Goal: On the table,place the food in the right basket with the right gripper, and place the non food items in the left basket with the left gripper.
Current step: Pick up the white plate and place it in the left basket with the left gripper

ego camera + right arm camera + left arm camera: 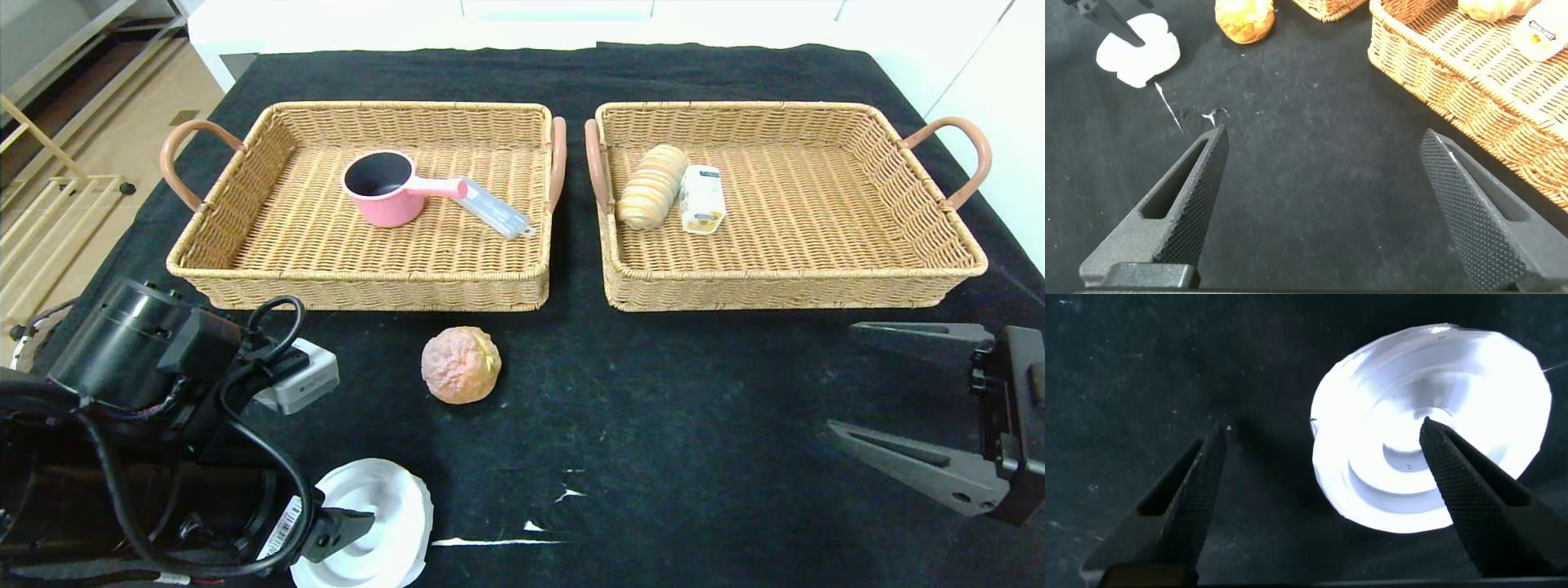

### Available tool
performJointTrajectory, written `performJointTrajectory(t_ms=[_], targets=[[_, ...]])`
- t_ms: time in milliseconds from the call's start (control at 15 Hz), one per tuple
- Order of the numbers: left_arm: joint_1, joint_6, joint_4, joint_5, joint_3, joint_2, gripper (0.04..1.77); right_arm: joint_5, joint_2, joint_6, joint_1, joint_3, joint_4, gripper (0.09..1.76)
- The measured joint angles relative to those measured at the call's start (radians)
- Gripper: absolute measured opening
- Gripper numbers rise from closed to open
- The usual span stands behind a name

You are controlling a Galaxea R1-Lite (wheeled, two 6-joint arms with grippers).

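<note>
So the table (694, 425) has a black cloth over it and two wicker baskets sit side by side along the far half, almost touching at their inner handles. The left basket (245, 245) already holds a pink saucepan (384, 189) with its handle pointing toward the right wall, and a clear flat case (494, 209) lies just beside the tip of that handle. The right basket (898, 261) has a striped bread roll (651, 186) and a small yellow-and-white carton (702, 198) side by side, both tucked near its left wall. Still out on the cloth: a round pinkish bun (461, 364) sits just in front of the left basket's front right corner, and a white plastic lid (380, 523) lies near the front edge of the table, toward the front left corner. The left gripper (1323, 490) is right over that lid with its jaws spread wide and holding nothing; in the left wrist view one fingertip (1454, 461) hangs over the middle of the lid and the other is off over bare cloth. The right gripper (849, 380) hovers near the right edge of the table in front of the right basket, jaws also wide apart and empty, well apart from the bun. There are a few white scuffs on the cloth near the front edge.
</note>
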State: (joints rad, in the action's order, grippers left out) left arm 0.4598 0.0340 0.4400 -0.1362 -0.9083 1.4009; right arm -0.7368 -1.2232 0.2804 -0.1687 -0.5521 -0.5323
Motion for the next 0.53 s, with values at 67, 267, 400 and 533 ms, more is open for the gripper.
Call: performJointTrajectory(t_ms=[67,267,400,533], targets=[[0.0,-0.001,0.0,0.0,0.003,0.002,1.72,0.0,0.0,0.0,0.0,0.0,0.0,1.71],[0.0,-0.003,-0.002,0.0,0.009,0.018,1.72,0.0,0.0,0.001,-0.001,0.0,0.0,1.71],[0.0,-0.002,-0.002,0.0,0.006,0.027,1.71,0.0,0.0,0.0,-0.001,0.0,0.0,1.71],[0.0,-0.002,-0.003,0.0,0.004,0.034,1.34,0.0,0.0,0.0,0.0,0.0,0.0,1.71]])
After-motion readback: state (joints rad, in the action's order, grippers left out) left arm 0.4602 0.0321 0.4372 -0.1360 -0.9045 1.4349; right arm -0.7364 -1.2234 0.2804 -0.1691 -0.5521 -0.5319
